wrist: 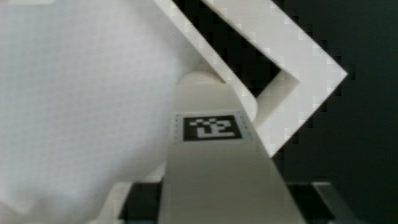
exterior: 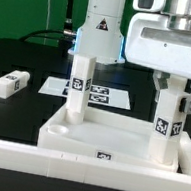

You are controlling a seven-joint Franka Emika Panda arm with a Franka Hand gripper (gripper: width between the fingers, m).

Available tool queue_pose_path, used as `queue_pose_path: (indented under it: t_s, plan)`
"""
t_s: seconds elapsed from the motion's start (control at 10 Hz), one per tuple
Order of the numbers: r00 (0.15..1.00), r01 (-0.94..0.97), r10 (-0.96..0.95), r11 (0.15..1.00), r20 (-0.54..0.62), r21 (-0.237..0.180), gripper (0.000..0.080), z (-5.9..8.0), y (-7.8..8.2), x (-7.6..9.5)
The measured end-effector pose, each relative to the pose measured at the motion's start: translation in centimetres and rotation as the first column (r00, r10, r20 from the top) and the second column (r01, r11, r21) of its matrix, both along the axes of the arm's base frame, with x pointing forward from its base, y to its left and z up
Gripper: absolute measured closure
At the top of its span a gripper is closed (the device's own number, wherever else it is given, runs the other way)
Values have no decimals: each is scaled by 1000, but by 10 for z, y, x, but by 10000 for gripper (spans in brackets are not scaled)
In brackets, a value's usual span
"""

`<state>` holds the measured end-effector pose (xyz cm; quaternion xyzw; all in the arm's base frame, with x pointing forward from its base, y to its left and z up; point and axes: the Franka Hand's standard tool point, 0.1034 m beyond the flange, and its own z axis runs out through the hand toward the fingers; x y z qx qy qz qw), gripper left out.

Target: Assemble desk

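The step in hand looks like fitting a leg to the slab [exterior: 111, 137]. The gripper [exterior: 173, 92] is clamped on the upper end of the held leg [exterior: 164, 124], which stands upright at the slab's near corner on the exterior view's right, with its foot down inside the raised rim [wrist: 267, 60]. Whether that foot is fully seated I cannot tell: the exterior view hides the joint behind the near edge, and the wrist view shows only the leg's tagged face against the slab. A standing leg [exterior: 80, 86] is already upright near the far corner on the exterior view's left. A loose leg [exterior: 11, 84] lies on the table [exterior: 14, 54], well apart from the slab's left edge, and a fourth leg shows partly at the exterior view's far left edge. So the task seems roughly midway. The next move probably calls for pressing or turning the held leg home while keeping it plumb, so that it does not bind. Only then should the fingers let go and lift clear without knocking it. The hand hangs straight down over that corner with its fingers vertical on either side of the leg, and the arm [exterior: 100, 28] rises from beyond the far edge. The marker board [exterior: 104, 93] lies behind the slab, and the rail [exterior: 70, 168] runs along its near edge.
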<state>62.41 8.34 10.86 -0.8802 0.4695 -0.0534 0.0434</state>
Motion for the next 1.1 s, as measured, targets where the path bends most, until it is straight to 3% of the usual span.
queue_pose_path:
  t_s: [0.5,0.7,0.8,0.9,1.0,1.1]
  plan:
    - [956,294,-294,955,-12,34,509,0,-5,1]
    - [956,293,-293,955,-12,34,509,0,-6,1]
    - [957,290,-289,957,-12,33,377,0,-5,1]
    - [966,259,-259,965,-12,29,377,0,-5,0]
    - [982,191,-191,981,-9,19,205,0,-5,0]
    - [995,99,-99,995,-5,7,166,0,-5,0]
